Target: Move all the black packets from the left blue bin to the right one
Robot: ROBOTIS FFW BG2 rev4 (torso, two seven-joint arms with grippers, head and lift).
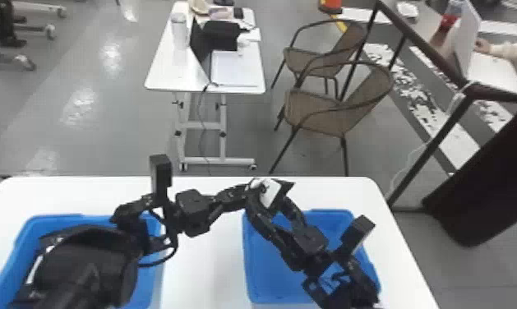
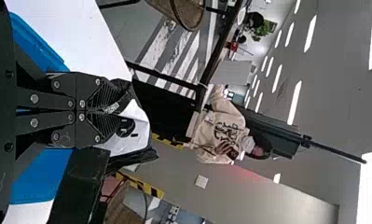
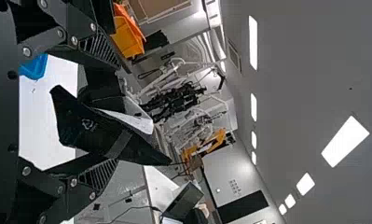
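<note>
Above the table | left gripper: fingers pinching a black packet | right gripper: fingers wide around it

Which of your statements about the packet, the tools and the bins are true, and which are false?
1. The left tool is shut on a black packet. True.
2. The right tool is shut too. False: the right tool's fingers stand apart, with the packet between them.
3. The packet has a white patch. True.
4. The left bin and right bin touch. False: white table shows between the left bin and right bin.
5. Both bins are blue. True.
</note>
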